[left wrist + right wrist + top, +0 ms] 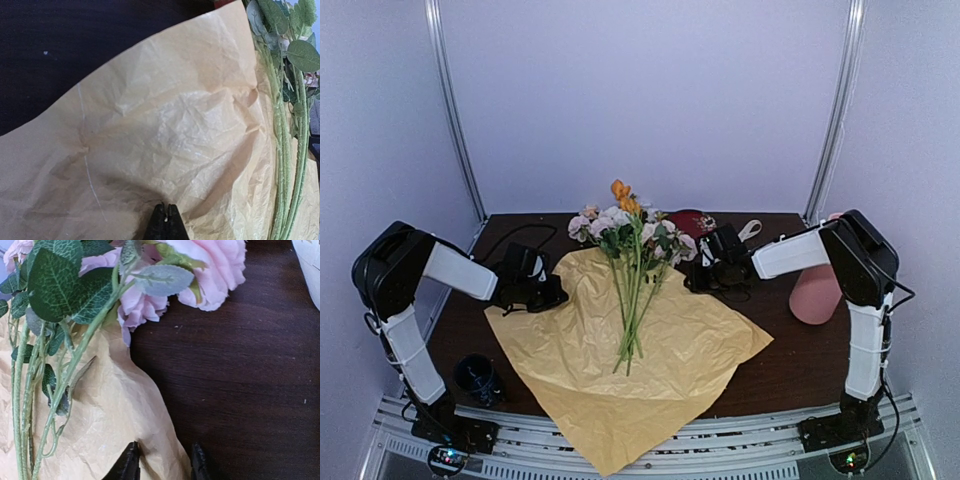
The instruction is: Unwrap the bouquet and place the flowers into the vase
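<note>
flowers (636, 262); long axis near-far; blooms at far end

**Right wrist: jaws straddle paper edge**

Right gripper (163, 464) sits at the bottom of frame, jaws apart, only two dark fingertips showing. The right edge of the crinkly tan paper (110, 410) runs diagonally down into the gap between them. Flowers (210, 275) fill the top: pink blooms, green leaves upper left, stems (22, 405) lying down the paper. Dark wood table (240, 380) on the right. White object (311, 265) clipped at the top-right corner.
</note>
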Robot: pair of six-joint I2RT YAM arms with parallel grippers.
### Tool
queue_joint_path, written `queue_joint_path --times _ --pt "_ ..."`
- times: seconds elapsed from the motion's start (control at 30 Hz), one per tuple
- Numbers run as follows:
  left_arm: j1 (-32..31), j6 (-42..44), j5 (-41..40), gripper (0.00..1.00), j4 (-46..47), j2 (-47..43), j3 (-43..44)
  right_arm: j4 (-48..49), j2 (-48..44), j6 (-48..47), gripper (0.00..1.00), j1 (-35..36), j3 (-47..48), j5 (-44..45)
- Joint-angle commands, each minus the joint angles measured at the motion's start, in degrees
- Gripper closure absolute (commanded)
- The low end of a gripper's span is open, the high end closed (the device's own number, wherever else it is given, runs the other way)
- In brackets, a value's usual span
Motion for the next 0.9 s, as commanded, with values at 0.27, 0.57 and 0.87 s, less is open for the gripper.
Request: queue_joint_path --times 0.27,0.57,0.87 --pt "-2.35 -1.21 0.46 1.0 -4.65 4.61 1.94 -0.66 -1.34 1.55 1.0 -0.79 -1.04 7.21" --pt "-2.3 -0.02 -2.92 1.0 -10.09 6.67 8.33 -4.62 1.87 4.23 1.0 -3.87 5.83 17.06" --pt "-2.52 -0.6 -2.29 0.87 -11.57 -3.88 2.32 -4.85 -4.32 5.39 0.45 -2.84 2.33 12.64"
